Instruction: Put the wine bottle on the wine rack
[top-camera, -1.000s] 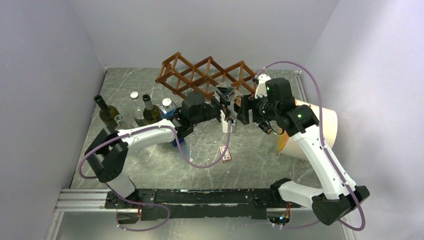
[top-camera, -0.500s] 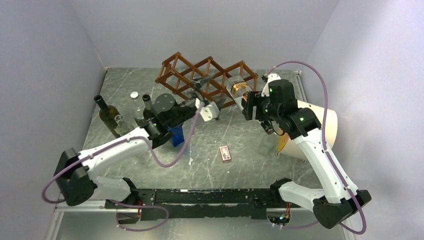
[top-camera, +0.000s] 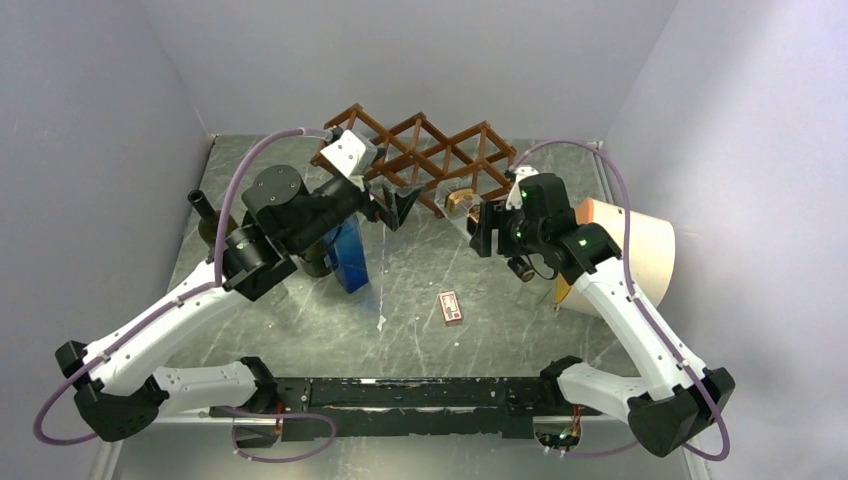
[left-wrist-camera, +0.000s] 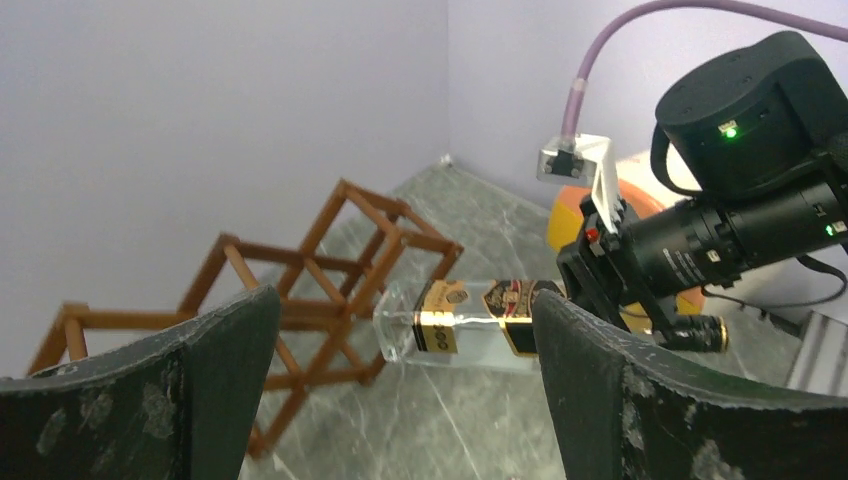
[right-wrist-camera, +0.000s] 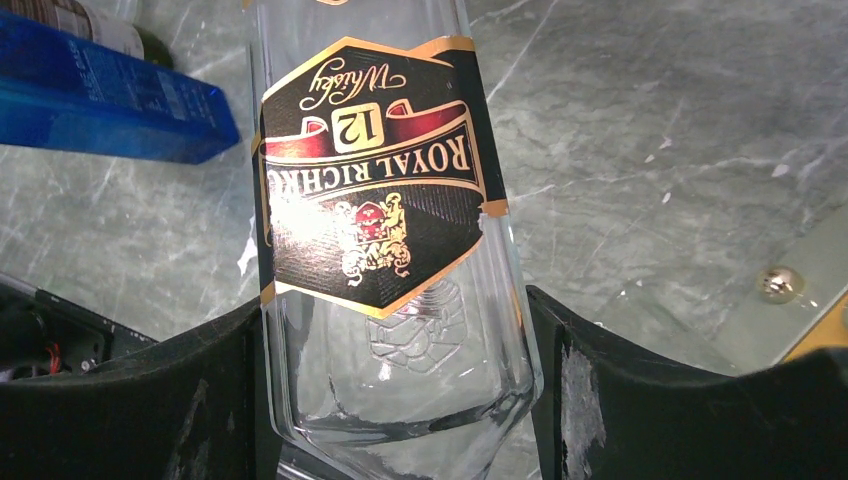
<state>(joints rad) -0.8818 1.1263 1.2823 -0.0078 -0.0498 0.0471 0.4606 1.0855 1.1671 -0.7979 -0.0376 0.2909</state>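
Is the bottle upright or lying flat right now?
Lying flat: the bottle is horizontal in the right gripper, base toward the rack.

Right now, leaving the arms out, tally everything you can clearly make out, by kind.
Whisky bottle: 1
Dark green bottles: 2 showing, perhaps more hidden
Wine rack: 1
Blue bottle: 1
Small matchbox-like box: 1
Cream cylinder: 1
Total: 7 clearly seen

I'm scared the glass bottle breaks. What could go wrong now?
The right gripper holds the glass bottle by one end, so it might slip or droop. Its free end is close to the wine rack; it could hit a slat and shove the rack instead of sliding into a cell. The open left gripper nearby might bump the rack.
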